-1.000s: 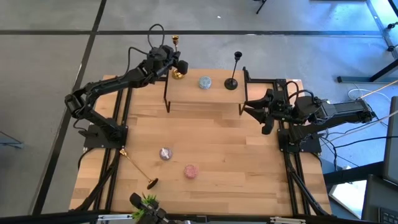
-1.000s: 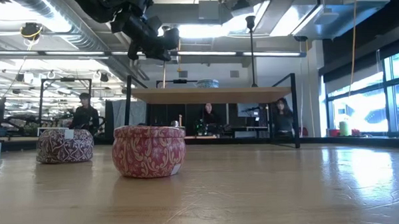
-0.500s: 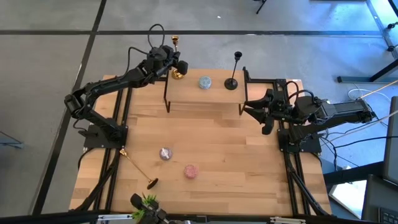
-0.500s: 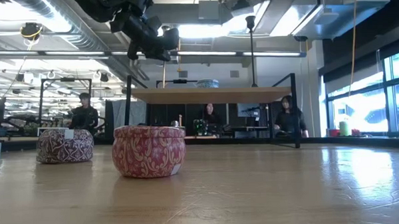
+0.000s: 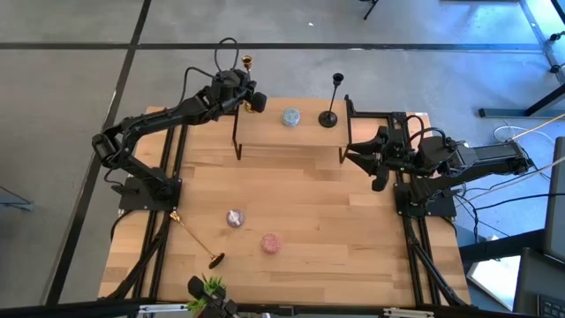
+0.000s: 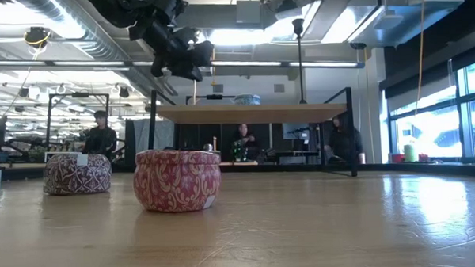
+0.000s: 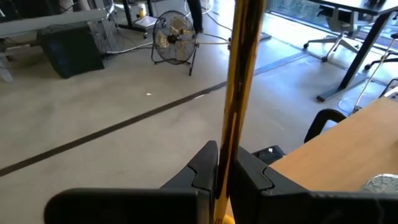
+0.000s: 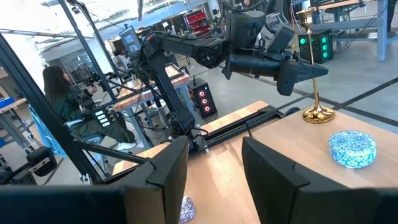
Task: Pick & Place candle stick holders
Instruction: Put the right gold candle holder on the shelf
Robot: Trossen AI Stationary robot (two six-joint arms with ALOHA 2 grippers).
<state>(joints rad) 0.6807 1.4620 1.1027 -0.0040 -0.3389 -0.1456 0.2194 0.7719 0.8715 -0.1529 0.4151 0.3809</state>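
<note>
A gold candle stick holder (image 5: 250,79) stands upright at the left end of the raised wooden shelf (image 5: 291,132), and my left gripper (image 5: 240,88) is shut on its stem. It also shows in the right wrist view (image 8: 313,74). A black holder (image 5: 332,102) stands on its round base at the shelf's right end. Another gold holder (image 5: 194,237) lies flat on the table near the left front. My right gripper (image 5: 357,157) is open and empty by the shelf's right leg. My left gripper pinches the gold holder's thin stem (image 7: 231,146) between its two fingers, about halfway up. The fingers come level from the table's left side and lie across the stem. The holder stays upright, its round base (image 8: 318,114) at the shelf top; I cannot tell whether the base touches.
A blue patterned tin (image 5: 290,117) sits on the shelf between the two holders. Two round tins (image 5: 234,218) (image 5: 271,242) stand on the table's middle front. A small plant (image 5: 207,287) is at the near edge. People sit in the room behind.
My left gripper has turned a little at the wrist and moved slightly down, still shut on the gold holder, which stays upright at the shelf's left end.
</note>
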